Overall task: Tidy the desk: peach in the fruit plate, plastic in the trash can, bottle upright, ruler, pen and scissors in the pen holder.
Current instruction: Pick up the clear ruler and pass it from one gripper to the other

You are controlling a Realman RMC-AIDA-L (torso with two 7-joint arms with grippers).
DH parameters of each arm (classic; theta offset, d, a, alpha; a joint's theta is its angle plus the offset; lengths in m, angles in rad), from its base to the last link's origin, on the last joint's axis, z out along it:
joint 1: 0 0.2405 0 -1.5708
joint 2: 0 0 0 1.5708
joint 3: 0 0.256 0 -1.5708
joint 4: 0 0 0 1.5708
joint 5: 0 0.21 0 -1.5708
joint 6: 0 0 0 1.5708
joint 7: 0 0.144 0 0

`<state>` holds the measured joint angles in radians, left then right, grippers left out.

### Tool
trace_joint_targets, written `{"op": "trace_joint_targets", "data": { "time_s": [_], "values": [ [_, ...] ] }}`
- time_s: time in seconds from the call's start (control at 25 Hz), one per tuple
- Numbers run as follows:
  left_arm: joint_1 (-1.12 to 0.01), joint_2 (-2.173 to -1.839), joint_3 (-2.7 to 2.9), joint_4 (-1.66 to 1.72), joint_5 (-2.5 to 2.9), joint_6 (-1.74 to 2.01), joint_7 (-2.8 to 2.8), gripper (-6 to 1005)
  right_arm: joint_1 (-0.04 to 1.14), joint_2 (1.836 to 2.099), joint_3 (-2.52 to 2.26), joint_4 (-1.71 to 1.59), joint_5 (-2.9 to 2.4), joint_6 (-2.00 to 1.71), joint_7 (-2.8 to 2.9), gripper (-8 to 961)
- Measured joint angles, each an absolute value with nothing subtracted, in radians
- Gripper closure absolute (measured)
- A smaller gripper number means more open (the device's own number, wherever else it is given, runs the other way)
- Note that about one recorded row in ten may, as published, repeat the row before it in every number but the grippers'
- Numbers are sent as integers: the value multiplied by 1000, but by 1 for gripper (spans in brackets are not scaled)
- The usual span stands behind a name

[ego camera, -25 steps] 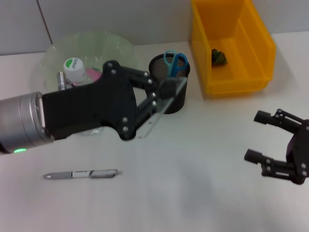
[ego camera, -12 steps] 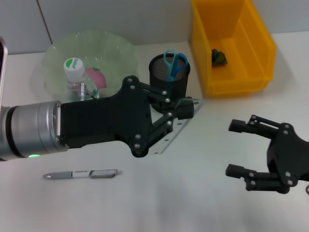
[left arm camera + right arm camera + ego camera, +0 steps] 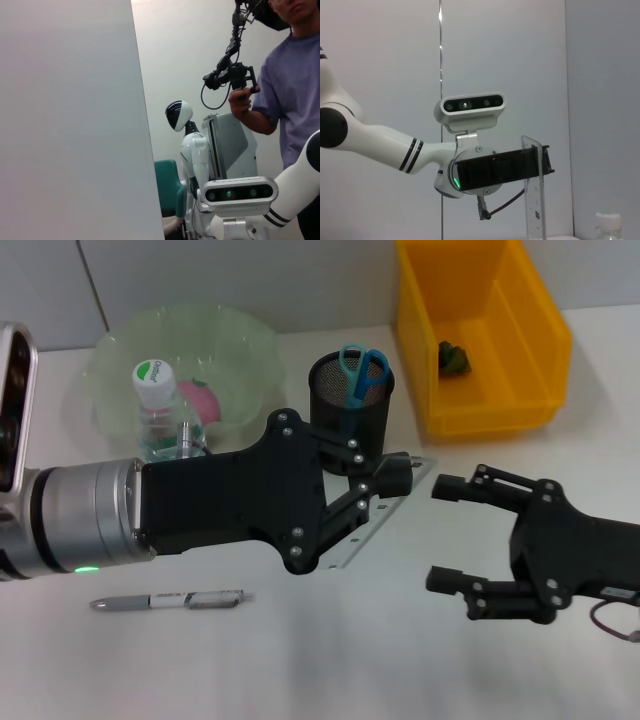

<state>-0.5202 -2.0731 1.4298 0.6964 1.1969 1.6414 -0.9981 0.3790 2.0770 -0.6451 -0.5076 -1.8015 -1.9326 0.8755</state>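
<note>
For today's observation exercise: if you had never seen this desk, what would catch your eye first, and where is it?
The big black left tool dominates the middle, gripping a clear ruler in front of the mesh pen holder, which holds blue scissors. The right tool hovers open facing it. Behind, a yellow trash can stands at the right, and a green fruit plate with a peach at the left.

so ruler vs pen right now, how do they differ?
The ruler is clear plastic, held off the desk by the left gripper; the pen is grey and silver and lies flat on the desk, untouched. The ruler sits in front of the pen holder, the pen much nearer the robot, to its left. Neither is in the holder yet.
</note>
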Motion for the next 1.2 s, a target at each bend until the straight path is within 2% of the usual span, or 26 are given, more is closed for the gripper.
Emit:
{"op": "trace_joint_targets", "data": {
  "time_s": [0.84,1.04,1.2],
  "values": [
    [-554,-2074,1444,637,1195,1647,-983,978,478,2082,-704,-390,-1802,-1854,821,124],
    [-554,-2074,1444,637,1195,1649,-984,978,488,2081,-741,-389,-1802,-1841,827,286],
    [-554,-2072,1444,637,1195,1657,-986,978,488,2081,-742,-389,-1798,-1841,826,374]
  ]
}}
